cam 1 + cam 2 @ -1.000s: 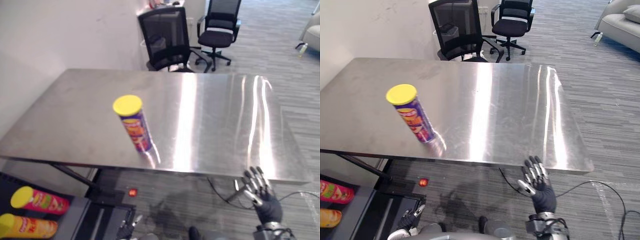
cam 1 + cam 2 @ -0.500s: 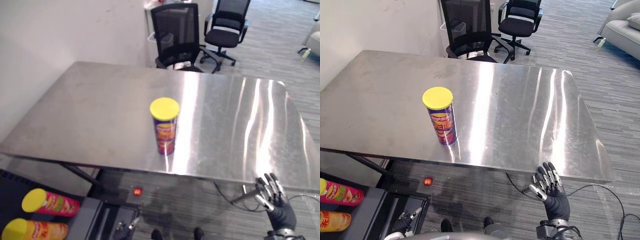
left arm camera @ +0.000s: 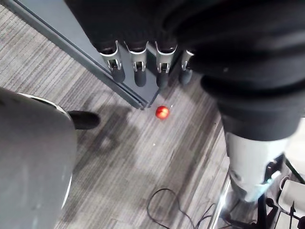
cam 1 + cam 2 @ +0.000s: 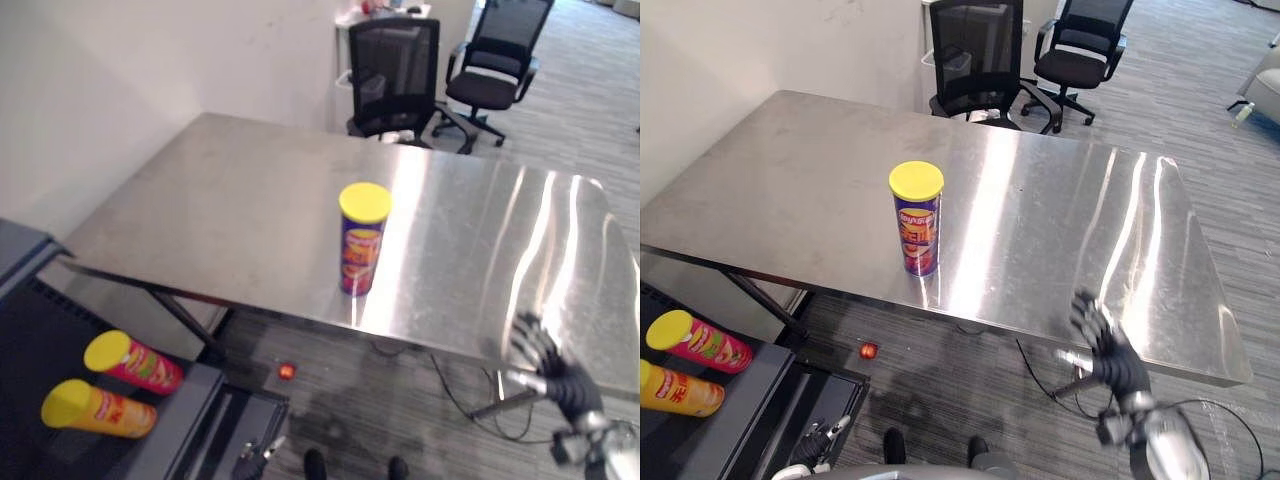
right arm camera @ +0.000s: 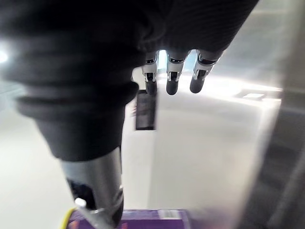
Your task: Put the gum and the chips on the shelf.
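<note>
Chips can (image 4: 917, 218) stands upright on table (image 4: 1090, 230); I reckon it light, stiff, slick, so I'd wrap its middle. Right hand (image 4: 1102, 345), blurred, seems spread, empty; left hand (image 3: 143, 71) fingers straight.

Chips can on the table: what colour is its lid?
Yellow lid, purple can; clearest in the right eye view.

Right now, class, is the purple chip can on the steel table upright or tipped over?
Upright. The purple chip can stands on its base on the steel table, its yellow lid on top.
</note>
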You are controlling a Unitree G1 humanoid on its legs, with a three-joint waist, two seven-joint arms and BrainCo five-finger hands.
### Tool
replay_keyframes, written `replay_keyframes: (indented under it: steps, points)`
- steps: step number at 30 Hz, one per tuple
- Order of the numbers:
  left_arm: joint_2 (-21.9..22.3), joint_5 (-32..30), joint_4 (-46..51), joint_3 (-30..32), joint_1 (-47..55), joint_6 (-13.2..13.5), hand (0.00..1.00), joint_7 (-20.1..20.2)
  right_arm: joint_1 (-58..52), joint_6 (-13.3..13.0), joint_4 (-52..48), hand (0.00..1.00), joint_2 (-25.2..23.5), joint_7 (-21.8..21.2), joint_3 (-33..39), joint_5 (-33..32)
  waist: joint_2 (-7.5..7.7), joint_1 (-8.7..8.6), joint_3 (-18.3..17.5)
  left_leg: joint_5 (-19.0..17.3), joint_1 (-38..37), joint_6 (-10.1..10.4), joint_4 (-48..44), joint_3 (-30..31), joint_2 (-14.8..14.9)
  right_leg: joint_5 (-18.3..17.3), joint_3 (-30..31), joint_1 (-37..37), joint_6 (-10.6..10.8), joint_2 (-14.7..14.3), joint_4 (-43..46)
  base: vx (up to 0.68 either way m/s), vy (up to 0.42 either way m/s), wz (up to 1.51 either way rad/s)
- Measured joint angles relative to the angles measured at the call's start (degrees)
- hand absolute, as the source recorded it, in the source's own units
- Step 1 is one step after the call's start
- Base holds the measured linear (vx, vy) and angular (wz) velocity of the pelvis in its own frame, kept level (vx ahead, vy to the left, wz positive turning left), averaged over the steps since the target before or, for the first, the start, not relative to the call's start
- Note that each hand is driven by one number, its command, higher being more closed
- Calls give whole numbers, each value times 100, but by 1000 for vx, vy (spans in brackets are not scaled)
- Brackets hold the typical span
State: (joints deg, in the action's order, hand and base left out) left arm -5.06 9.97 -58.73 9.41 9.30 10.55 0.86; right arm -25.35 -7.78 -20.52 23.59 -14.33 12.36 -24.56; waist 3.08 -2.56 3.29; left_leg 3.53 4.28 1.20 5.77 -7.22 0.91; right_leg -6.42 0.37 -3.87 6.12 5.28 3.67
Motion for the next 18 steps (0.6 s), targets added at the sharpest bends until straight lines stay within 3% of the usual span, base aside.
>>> replay_keyframes:
  steps: [2,7,13,18]
  points:
    - [3,3,51,-33,5,2,0,18,570,-146,14,0,142,7,324,1,18,159,-97,41,53,-25,0,43,-20,5,-68,9,1,13,-31,11,12,33]
    - [-20,16,138,-27,20,0,0,101,1418,-238,147,0,408,33,522,203,32,259,-124,71,148,-32,1,172,-77,82,-167,23,-5,55,-81,68,5,14]
    - [-21,31,217,-13,61,-1,0,163,2086,-244,346,0,593,132,597,199,145,208,-111,100,87,-79,7,216,-109,148,-168,127,-27,79,-162,93,-4,2]
    - [-13,50,223,-24,66,0,0,162,2324,-267,347,0,594,126,595,183,155,174,-112,88,56,-67,18,307,-87,147,-168,164,-29,57,-157,3,-2,3]
